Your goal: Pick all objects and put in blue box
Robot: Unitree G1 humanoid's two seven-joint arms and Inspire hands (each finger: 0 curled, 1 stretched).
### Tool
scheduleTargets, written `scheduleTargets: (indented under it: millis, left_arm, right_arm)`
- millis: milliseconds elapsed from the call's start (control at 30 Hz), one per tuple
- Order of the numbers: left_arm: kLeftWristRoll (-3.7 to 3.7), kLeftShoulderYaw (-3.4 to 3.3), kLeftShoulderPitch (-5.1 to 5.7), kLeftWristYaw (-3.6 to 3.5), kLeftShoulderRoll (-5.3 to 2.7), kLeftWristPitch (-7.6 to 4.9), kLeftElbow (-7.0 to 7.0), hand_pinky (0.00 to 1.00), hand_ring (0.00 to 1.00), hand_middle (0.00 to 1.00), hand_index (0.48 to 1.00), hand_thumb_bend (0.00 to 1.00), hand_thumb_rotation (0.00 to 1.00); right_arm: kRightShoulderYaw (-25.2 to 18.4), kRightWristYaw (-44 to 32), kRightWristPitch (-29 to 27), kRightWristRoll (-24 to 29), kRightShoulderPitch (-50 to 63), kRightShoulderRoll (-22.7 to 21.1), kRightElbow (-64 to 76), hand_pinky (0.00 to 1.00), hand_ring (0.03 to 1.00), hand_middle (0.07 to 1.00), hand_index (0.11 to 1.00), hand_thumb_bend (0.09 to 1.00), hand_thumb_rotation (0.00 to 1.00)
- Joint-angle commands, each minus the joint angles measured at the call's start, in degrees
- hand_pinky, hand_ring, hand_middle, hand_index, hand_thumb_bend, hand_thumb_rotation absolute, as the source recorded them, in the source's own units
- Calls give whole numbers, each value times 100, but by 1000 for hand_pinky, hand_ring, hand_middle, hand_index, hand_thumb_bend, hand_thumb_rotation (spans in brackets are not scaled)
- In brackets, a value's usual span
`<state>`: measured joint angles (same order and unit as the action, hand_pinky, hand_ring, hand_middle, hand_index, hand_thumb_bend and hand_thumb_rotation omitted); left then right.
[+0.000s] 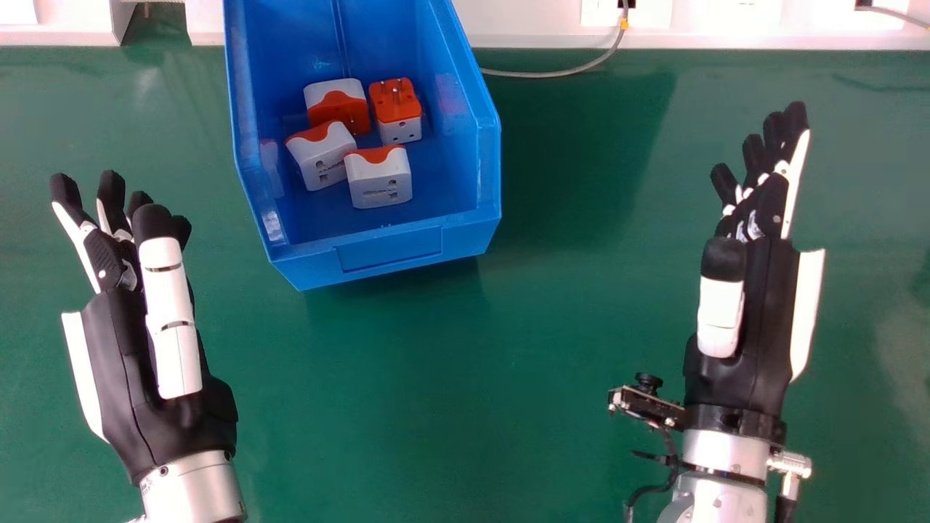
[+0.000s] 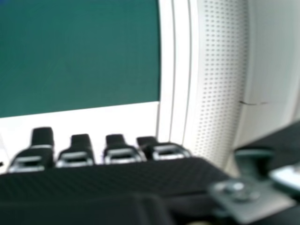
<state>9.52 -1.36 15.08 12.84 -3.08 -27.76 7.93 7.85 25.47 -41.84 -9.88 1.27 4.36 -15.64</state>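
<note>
Against the head view's top edge, the blue box (image 1: 389, 250) has its far end cut off; inside lie four white-and-orange travel plug adapters (image 1: 379, 174), their small markings too fine to read. Left hand (image 1: 120, 349) and right hand (image 1: 766, 312) lie well apart, fingers extended forward, unclasped.

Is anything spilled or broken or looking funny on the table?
Nothing looks spilled or broken. The blue box sits a little crooked on the green table, and the plug adapters inside face different ways. One adapter has its metal pins pointing up. That's just a bit untidy.
</note>
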Motion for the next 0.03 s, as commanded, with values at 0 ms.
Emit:
scheduleTargets:
  millis: [0]
  left_arm:
    - [-18, 15, 14, -26, -277, 4, 210, 923, 978, 997, 998, 569, 734]
  right_arm:
    - [-17, 49, -104, -70, -29, 377, 169, 921, 989, 1000, 1000, 918, 1000]
